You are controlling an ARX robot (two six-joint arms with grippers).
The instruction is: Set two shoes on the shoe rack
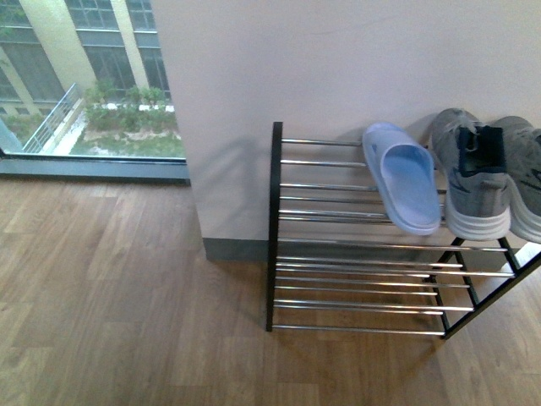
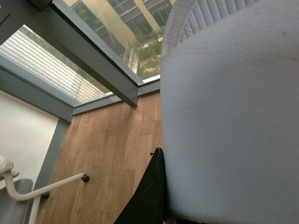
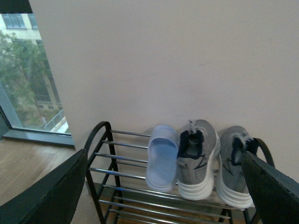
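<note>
A pale blue slide [image 2: 229, 116] fills most of the left wrist view. My left gripper [image 2: 196, 186] is shut on it, with one black finger [image 2: 148, 191] pressed along its edge and the other finger hidden. The shoe rack [image 1: 275, 228] stands against the wall. On its top tier lie a second pale blue slide [image 1: 406, 182] and two grey sneakers [image 1: 473, 178] [image 1: 524, 169]. In the right wrist view my right gripper [image 3: 159, 186] is open, high in front of the rack [image 3: 96, 140], framing the slide [image 3: 161, 156] and the sneakers [image 3: 198, 158] [image 3: 233, 163]. Neither arm shows in the front view.
A white wall [image 1: 338, 59] backs the rack, and a floor-level window [image 1: 84, 76] lies to its left. Wood floor [image 1: 127, 296] spreads in front. A white tubular leg with a black foot [image 2: 28, 189] stands on the floor in the left wrist view.
</note>
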